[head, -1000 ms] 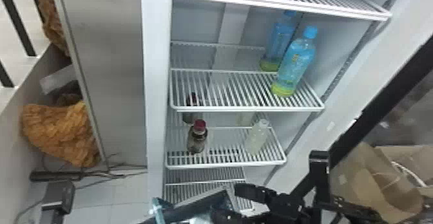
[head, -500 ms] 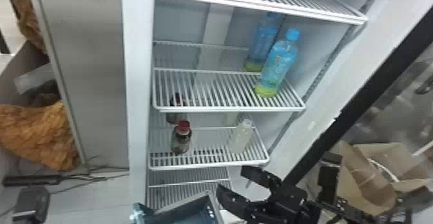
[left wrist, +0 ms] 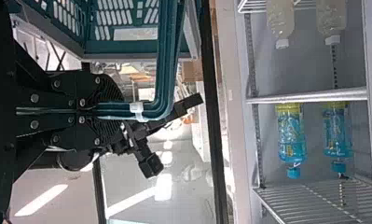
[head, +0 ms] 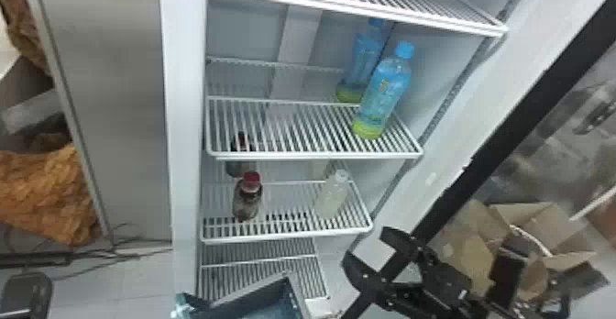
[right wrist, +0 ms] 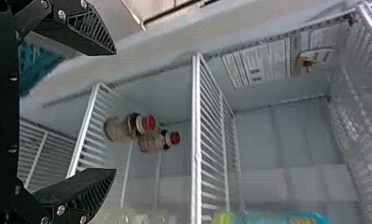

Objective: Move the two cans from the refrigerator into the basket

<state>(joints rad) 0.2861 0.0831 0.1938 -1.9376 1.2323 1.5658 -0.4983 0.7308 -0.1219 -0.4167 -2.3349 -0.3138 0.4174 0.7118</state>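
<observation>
Contents by kind: blue bottles [head: 382, 91], two; pale bottles with white caps [head: 332, 196], two; red-capped bottles [head: 247, 199], two; total bottles, six. Wire shelves [head: 293, 128] visible in the head view, at least four. Refrigerator [head: 185, 112], one; teal basket [left wrist: 167, 60], one. Cardboard [head: 527, 212] is present; the number of boxes cannot be determined.

Soft pale light in the refrigerator [head: 185, 112], darker door glass [head: 541, 157], white strips [left wrist: 163, 187] — strong glare

middle shelf [head: 275, 156]: blue bottles [head: 384, 91] | lower shelf [head: 284, 237]: red-capped bottles [head: 247, 206], pale bottles [head: 332, 199]
</observation>
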